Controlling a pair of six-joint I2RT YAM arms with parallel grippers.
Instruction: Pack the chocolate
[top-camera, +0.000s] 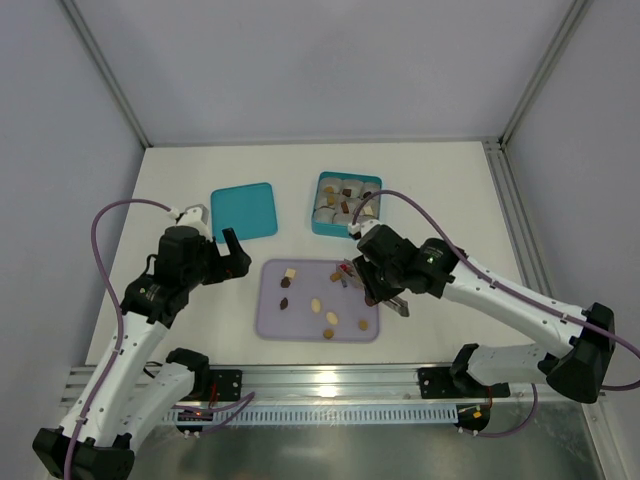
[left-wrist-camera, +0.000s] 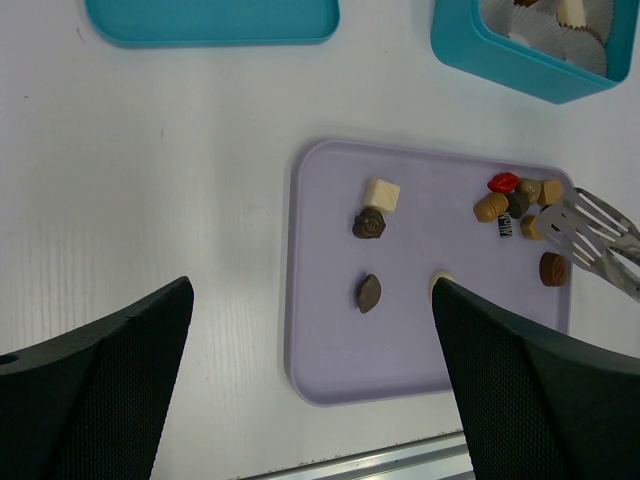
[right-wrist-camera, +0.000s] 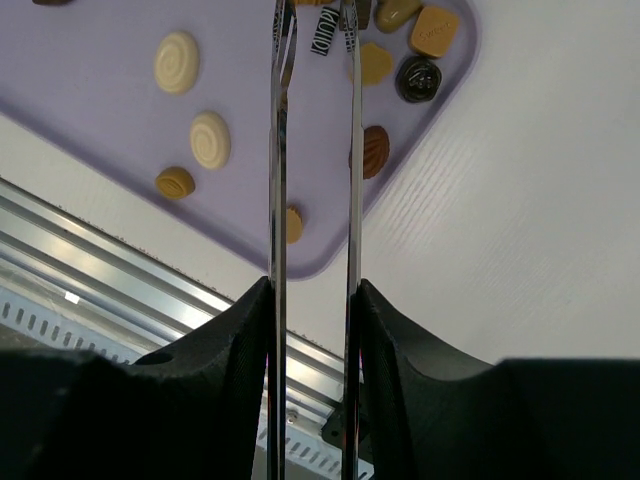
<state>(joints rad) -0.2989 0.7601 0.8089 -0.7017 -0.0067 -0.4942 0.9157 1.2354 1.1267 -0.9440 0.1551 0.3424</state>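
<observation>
Right wrist view: right gripper (right-wrist-camera: 312, 300) pinching thin silver metal tongs (right-wrist-camera: 281, 120) over the lilac plastic tray (right-wrist-camera: 90, 110) of small mixed brown, tan and cream chocolates (right-wrist-camera: 177, 62); left gripper (left-wrist-camera: 310, 290) gapes wide beside the tray.

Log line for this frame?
step: picking chocolates | left gripper: jaws open, beside purple tray | right gripper: shut on tongs, tips at chocolates | teal box: partly filled
</observation>
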